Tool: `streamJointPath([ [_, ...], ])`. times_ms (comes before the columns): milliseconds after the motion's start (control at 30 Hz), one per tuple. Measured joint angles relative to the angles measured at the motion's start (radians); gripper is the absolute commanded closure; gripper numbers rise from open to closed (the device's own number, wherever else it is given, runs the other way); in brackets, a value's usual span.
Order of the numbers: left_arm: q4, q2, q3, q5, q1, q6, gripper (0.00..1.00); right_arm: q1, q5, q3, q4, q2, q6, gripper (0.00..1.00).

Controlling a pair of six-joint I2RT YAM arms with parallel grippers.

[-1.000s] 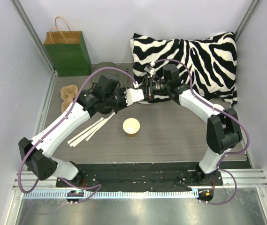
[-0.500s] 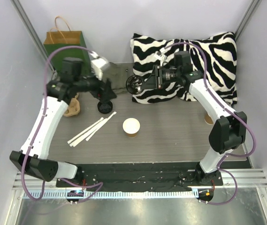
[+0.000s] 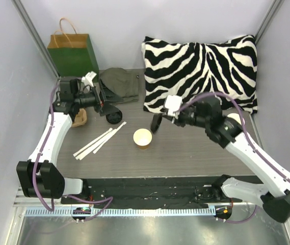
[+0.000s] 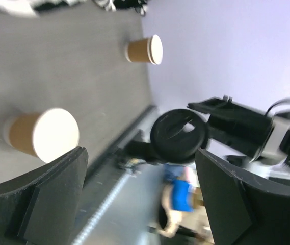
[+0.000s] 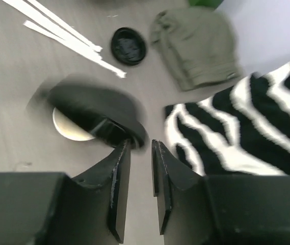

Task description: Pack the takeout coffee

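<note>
No cup with a lid on it shows, so the takeout coffee is out of view. An open tan cup [image 3: 142, 138] with a white inside stands mid-table, also in the right wrist view [image 5: 71, 125] and the left wrist view [image 4: 43, 133]. My right gripper [image 3: 161, 121] [image 5: 140, 145] is empty, just off the edge of a round black lid [image 3: 156, 123] [image 5: 94, 109] [image 4: 179, 137], tilted just above and right of that cup. My left gripper [image 3: 103, 99] [image 4: 140, 153] hangs open and empty at the back left.
A second open cup [image 3: 232, 120] [image 4: 143, 49] stands at the right. A loose black lid [image 3: 114, 117] [image 5: 128, 46] and white strips [image 3: 99, 142] lie left of centre. Green bag [image 3: 74, 56], olive cloth [image 3: 119, 84], zebra pillow [image 3: 201, 66] and pulp tray [image 3: 81, 118] line the back and left.
My left gripper opened and swung back to the left. My right arm carried the black lid from in front of the pillow down to beside the open cup.
</note>
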State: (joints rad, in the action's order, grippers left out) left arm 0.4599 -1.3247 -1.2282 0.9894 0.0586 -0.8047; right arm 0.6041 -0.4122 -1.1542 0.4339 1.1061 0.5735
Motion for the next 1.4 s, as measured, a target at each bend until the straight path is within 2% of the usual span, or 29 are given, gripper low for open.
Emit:
streamJointPath([
  [133, -0.156, -0.002, 0.114, 0.048, 0.007, -0.219, 0.0, 0.099, 0.132, 0.153, -0.156, -0.13, 0.168, 0.99],
  [267, -0.311, -0.001, 0.16, 0.074, 0.05, -0.399, 0.0, 0.202, 0.235, 0.329, -0.358, -0.216, 0.36, 0.99],
  [367, -0.387, 0.002, 0.171, 0.087, 0.1, -0.455, 0.0, 0.261, 0.307, 0.398, -0.454, -0.214, 0.46, 0.99],
  [433, -0.414, 0.006, 0.176, 0.099, 0.121, -0.469, 0.0, 0.277, 0.354, 0.395, -0.462, -0.191, 0.474, 0.94],
  [467, -0.418, 0.008, 0.176, 0.101, 0.123, -0.467, 0.0, 0.279, 0.379, 0.375, -0.44, -0.178, 0.462, 0.83],
  [533, -0.417, 0.014, 0.176, 0.101, 0.118, -0.441, 0.0, 0.278, 0.431, 0.278, -0.327, -0.144, 0.405, 0.69],
  [667, -0.314, 0.036, 0.151, 0.069, 0.109, -0.267, 0.0, 0.261, 0.47, 0.098, -0.106, -0.127, 0.241, 0.33],
  [767, -0.209, 0.042, 0.103, 0.045, 0.108, -0.102, 0.0, 0.229, 0.437, 0.079, 0.081, -0.166, 0.133, 0.19],
  [900, -0.024, 0.043, 0.018, 0.007, 0.115, 0.207, 0.0, 0.143, 0.34, 0.135, 0.355, -0.163, 0.102, 0.18],
  [967, 0.069, 0.052, -0.006, -0.024, 0.129, 0.368, 0.0, 0.083, 0.278, 0.149, 0.499, -0.119, 0.129, 0.21],
  [1067, 0.167, 0.092, 0.008, -0.061, 0.149, 0.532, 0.0, 0.01, 0.206, 0.152, 0.676, -0.015, 0.188, 0.26],
  [1233, 0.245, 0.124, 0.031, -0.092, 0.159, 0.661, 0.01, -0.022, 0.134, 0.153, 0.828, 0.171, 0.274, 0.4],
  [1300, 0.257, 0.124, 0.034, -0.105, 0.17, 0.7, 0.02, -0.023, 0.128, 0.165, 0.842, 0.184, 0.29, 0.41],
  [1400, 0.27, 0.125, 0.042, -0.129, 0.222, 0.758, 0.02, -0.024, 0.122, 0.195, 0.87, 0.179, 0.311, 0.48],
])
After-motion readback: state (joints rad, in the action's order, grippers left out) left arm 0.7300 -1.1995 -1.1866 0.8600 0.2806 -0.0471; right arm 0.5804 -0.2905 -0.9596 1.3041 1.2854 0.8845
